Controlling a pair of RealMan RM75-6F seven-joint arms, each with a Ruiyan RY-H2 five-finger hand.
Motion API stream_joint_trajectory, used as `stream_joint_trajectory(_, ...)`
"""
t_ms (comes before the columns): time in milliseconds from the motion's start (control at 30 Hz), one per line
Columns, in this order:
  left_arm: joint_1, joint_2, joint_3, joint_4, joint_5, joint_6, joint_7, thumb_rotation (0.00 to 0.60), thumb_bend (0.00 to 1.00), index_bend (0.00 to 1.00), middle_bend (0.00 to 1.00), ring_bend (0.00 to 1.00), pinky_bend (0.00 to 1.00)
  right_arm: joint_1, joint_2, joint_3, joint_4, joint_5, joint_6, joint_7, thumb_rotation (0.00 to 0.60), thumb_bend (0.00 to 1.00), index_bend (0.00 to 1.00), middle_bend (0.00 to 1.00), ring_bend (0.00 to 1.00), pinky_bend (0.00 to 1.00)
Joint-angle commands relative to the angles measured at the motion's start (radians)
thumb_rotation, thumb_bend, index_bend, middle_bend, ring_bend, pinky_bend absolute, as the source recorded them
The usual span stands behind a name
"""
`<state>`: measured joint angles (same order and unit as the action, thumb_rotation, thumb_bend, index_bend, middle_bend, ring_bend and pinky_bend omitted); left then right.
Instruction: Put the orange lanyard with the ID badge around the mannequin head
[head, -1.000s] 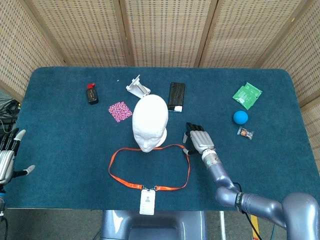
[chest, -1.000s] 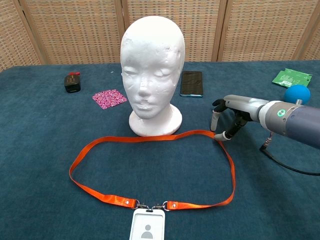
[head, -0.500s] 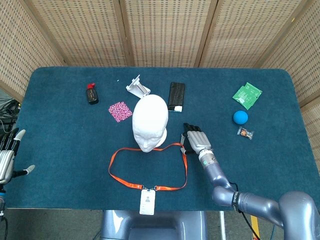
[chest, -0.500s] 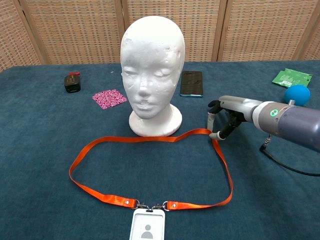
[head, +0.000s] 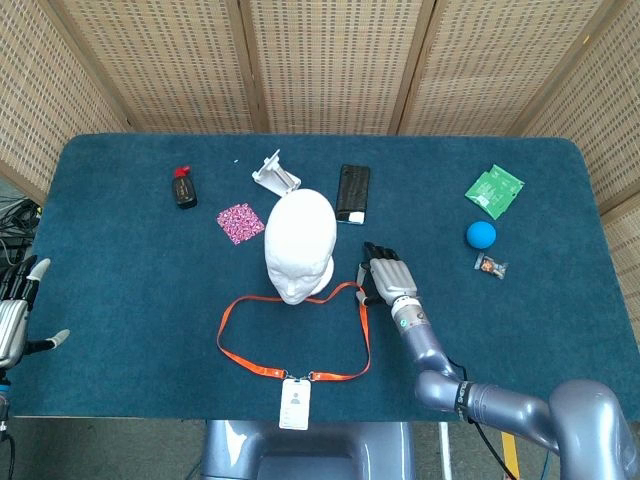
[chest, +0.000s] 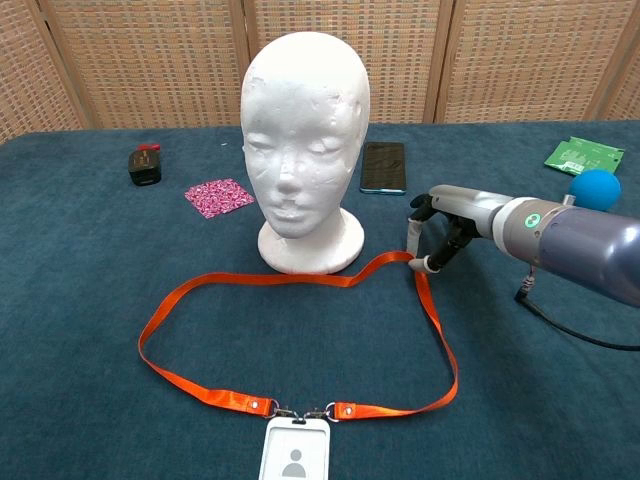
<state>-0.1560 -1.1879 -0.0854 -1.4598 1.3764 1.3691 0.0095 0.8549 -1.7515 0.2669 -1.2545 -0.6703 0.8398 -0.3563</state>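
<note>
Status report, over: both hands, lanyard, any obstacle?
Left hand open, idle. Right hand pinches orange lanyard. Loop flat before white foam mannequin head. No obstacle.

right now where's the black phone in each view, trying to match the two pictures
Head view: the black phone lies behind the mannequin head, slightly to its right, near the table's far edge.
Chest view: the black phone shows just right of the mannequin head, level with its eyes and nose, beyond the right hand.
Shared landmark: the white mannequin head; in both views the phone sits on its right, with the blue ball further right.
</note>
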Motion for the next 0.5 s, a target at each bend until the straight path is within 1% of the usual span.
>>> stream_joint_trajectory(33, 0.0, 0.0, 0.0, 0.001, 0.0, -0.001, -0.002, 0.6, 0.0, 0.0, 0.0, 0.0, 0.0, 0.003, -0.007, -0.004, 0.006, -0.002, 0.007, -0.008, 0.6, 0.58, 0.58, 0.0, 0.0, 0.0)
stream_joint_trajectory(167, 0.0, 0.001, 0.0, 0.0, 0.0, 0.0, -0.003, 0.6, 0.0, 0.0, 0.0, 0.0, 0.0, 0.004, -0.01, -0.005, 0.006, -0.002, 0.006, -0.012, 0.6, 0.68, 0.65, 0.0, 0.0, 0.0)
stream_joint_trajectory(267, 0.0, 0.001, 0.0, 0.0, 0.0, 0.0, -0.003, 0.6, 0.0, 0.0, 0.0, 0.0, 0.0, 0.002, -0.005, -0.012, 0.0, -0.011, 0.009, -0.017, 0.6, 0.73, 0.67, 0.0, 0.0, 0.0)
stream_joint_trajectory(333, 0.0, 0.001, 0.001, 0.0, 0.0, 0.001, -0.003, 0.6, 0.0, 0.0, 0.0, 0.0, 0.0, -0.002, 0.001, -0.016, -0.009, -0.016, 0.01, -0.017, 0.6, 0.74, 0.67, 0.0, 0.0, 0.0)
stream_joint_trajectory(500, 0.0, 0.0, 0.001, 0.002, 0.0, 0.0, -0.004, 0.6, 0.0, 0.0, 0.0, 0.0, 0.0, -0.02, 0.042, -0.03, -0.063, -0.047, 0.018, -0.012, 0.6, 0.75, 0.69, 0.0, 0.0, 0.0)
